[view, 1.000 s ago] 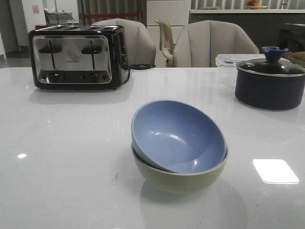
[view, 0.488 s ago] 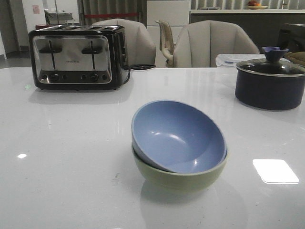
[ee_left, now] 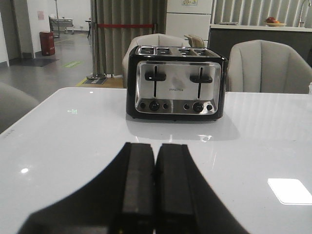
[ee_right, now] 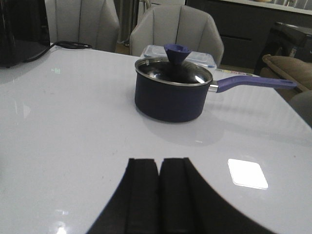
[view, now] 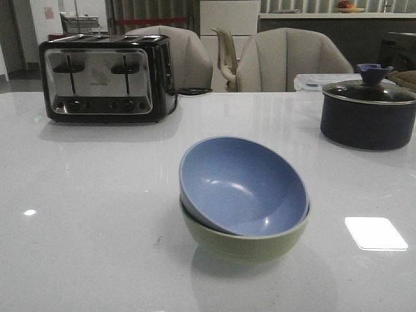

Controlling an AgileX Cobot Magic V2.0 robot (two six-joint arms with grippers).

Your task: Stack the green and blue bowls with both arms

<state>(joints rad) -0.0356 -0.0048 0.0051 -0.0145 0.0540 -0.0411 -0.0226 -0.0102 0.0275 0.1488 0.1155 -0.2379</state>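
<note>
on the far left of the white surface (view: pixel 78 214) stands a black-and-chrome toaster (view: pixel 104 78), with a small line of lettering on its front panel that is only partly readable, ending in 'TER'. the left end effector (ee_left: pixel 155 195) is clenched with nothing between its fingers, raised over bare surface and pointing toward the toaster. near the middle, toward the front, the blue bowl (view: pixel 242 185) sits inside the green bowl (view: pixel 244 239), tilted so its far-left rim rides high and its opening leans toward the camera. the stacking step looks done, though the nesting is not level; the next move, if any, would call for a light nudge to settle the blue bowl flat, or simply keeping both arms clear. the right end effector (ee_right: pixel 159 195) is likewise clenched and empty, facing the dark navy lidded pot (ee_right: pixel 173 92) at the far right. no other writing is legible.
</note>
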